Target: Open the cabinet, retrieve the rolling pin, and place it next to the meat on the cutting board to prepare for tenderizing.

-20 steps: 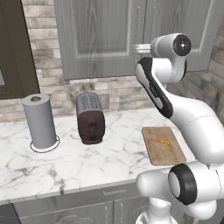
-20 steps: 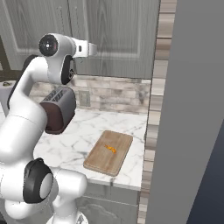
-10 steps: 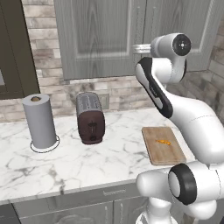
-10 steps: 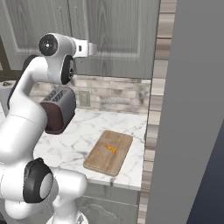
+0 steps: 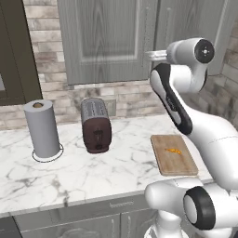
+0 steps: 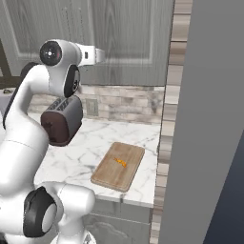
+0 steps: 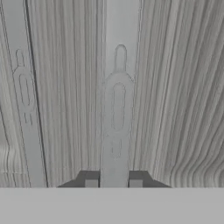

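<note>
The grey wood-grain cabinet [image 5: 107, 42] [image 6: 133, 38] hangs above the counter with its right door only slightly open, so the rolling pin is hidden. My gripper [image 5: 151, 56] [image 6: 102, 55] [image 7: 113, 183] is pressed up to the door fronts near their middle seam. In the hand view a thin bar handle [image 7: 117, 109] runs straight up between my two fingertips, which sit tight on either side of it. A second bar handle [image 7: 24, 92] runs alongside. The cutting board [image 5: 174, 155] [image 6: 118, 167] lies on the counter with the small orange meat [image 5: 173, 150] [image 6: 120, 162] on it.
A dark toaster [image 5: 96, 125] [image 6: 61, 119] stands mid-counter and a paper towel roll [image 5: 42, 128] to its left. A dark brown cabinet [image 5: 14, 51] sits at the far left. A tall grey panel [image 6: 205, 119] bounds the counter on the right.
</note>
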Motion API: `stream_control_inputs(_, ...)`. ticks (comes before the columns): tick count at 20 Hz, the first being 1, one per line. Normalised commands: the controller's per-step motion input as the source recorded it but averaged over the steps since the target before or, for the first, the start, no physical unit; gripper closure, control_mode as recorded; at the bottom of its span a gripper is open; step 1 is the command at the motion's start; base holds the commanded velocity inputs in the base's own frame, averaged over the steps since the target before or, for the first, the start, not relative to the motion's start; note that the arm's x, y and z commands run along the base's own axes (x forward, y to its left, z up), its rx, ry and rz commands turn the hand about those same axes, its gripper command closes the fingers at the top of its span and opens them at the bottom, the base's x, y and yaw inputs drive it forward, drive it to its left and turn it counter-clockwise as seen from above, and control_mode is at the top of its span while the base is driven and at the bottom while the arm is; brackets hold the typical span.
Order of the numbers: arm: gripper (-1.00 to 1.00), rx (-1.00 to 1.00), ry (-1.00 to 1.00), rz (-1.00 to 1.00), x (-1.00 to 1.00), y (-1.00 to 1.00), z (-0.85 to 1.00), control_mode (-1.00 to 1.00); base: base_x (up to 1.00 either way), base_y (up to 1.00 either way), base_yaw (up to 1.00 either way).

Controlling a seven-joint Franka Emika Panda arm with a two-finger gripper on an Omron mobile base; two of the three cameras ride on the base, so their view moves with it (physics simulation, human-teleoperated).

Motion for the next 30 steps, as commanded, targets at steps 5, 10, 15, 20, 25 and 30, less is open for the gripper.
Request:
stream_control_inputs(5, 1.0, -0.1, 0.0, 0.0, -0.77, -0.25, 0.0, -1.0, 0.0, 0.0, 0.0)
stream_control_inputs(10, 1.0, -0.1, 0.0, 0.0, -0.79, -0.76, 0.0, -1.0, 0.0, 0.0, 0.0)
stream_control_inputs(15, 1.0, -0.05, 0.0, 0.0, -0.61, -0.81, 0.0, -1.0, 0.0, 0.0, 0.0)
stream_control_inputs(20, -1.0, -0.04, 0.0, -0.02, -0.22, -0.26, -0.1, -1.0, 0.0, 0.0, 0.0)
stream_control_inputs(25, -1.0, -0.02, -0.08, 0.0, -0.56, 0.0, -0.04, -1.0, 0.0, 0.0, 0.0)
stream_control_inputs(30, -1.0, -0.07, -0.2, 0.01, -1.0, 0.18, -0.02, -1.0, 0.0, 0.0, 0.0)
